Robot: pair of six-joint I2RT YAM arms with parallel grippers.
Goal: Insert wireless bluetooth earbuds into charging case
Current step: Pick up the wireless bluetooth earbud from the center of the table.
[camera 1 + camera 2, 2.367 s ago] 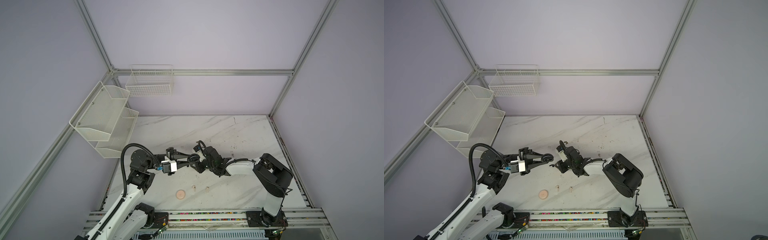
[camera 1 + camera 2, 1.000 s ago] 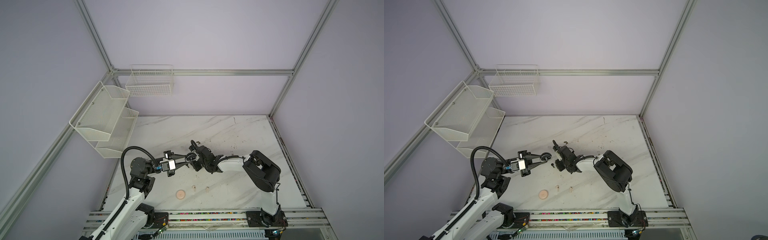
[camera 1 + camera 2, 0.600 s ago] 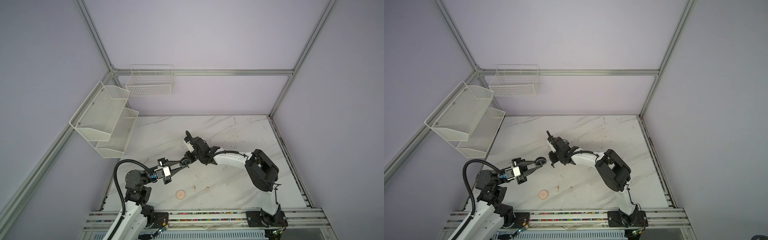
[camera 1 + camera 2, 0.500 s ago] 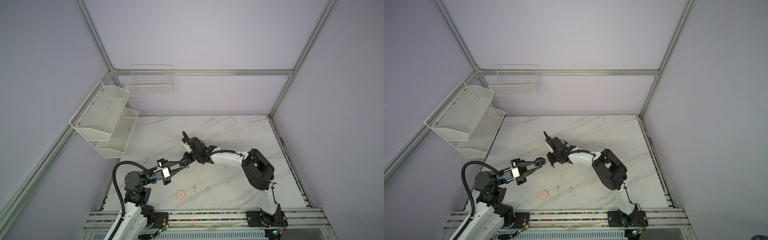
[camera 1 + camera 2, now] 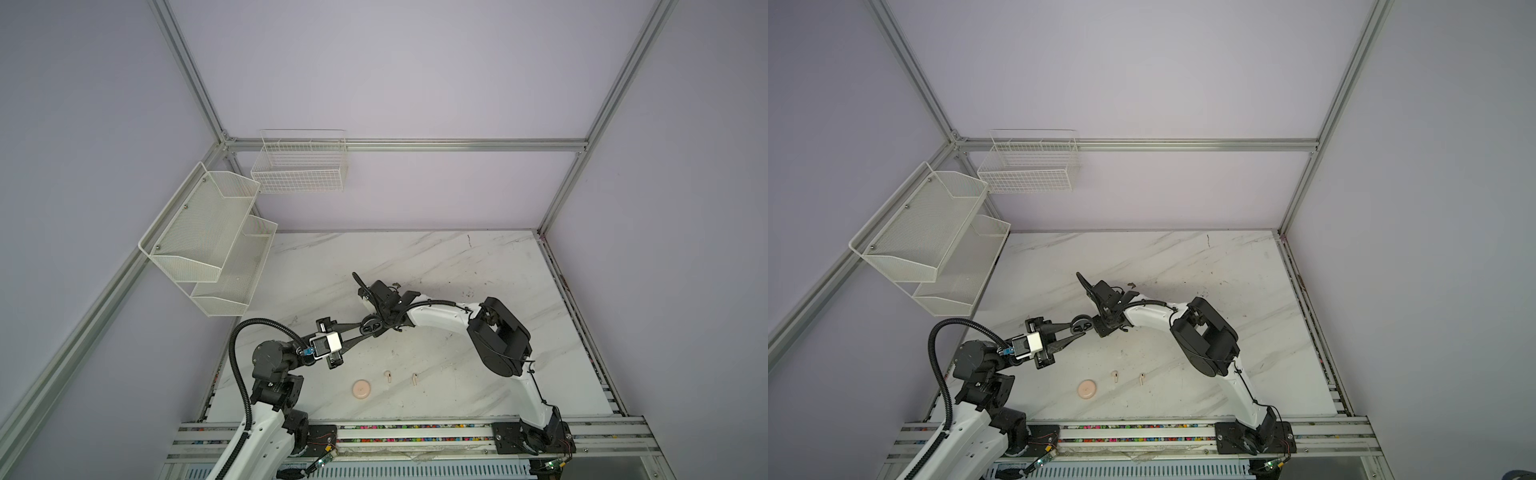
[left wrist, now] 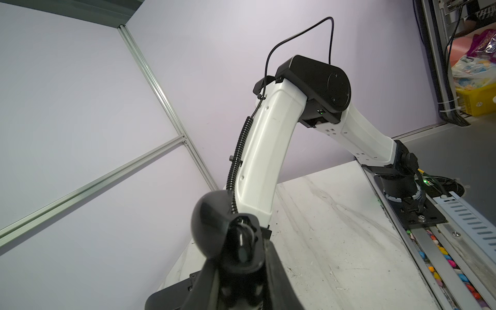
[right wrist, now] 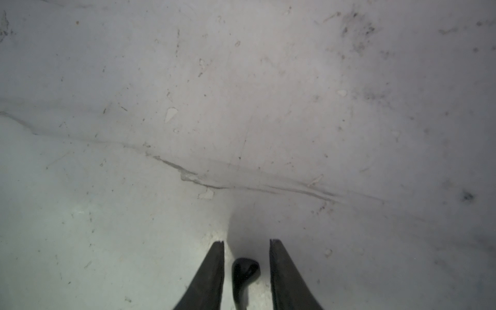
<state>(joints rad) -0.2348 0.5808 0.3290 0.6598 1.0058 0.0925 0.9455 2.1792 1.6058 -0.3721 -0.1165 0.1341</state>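
On the left, the left gripper [image 5: 367, 330] is clamped on the black charging case [image 6: 214, 222] and holds it off the marble table [image 5: 457, 257], lid apparently swung open. Toward the near edge lie a round pinkish case [image 5: 362, 390] and, just right of it, two pale earbuds [image 5: 388, 376] [image 5: 414, 377] – apart from each other and from both arms. Right of the raised case, the right gripper [image 7: 247, 241] points down at the table with its jaws parted around a black earbud [image 7: 245, 271], touching it on neither side. This looks like the pick-up step: next the jaws must close squarely on that tiny bud, lift it, then line its stem up with the case's socket – a slip seems likely.
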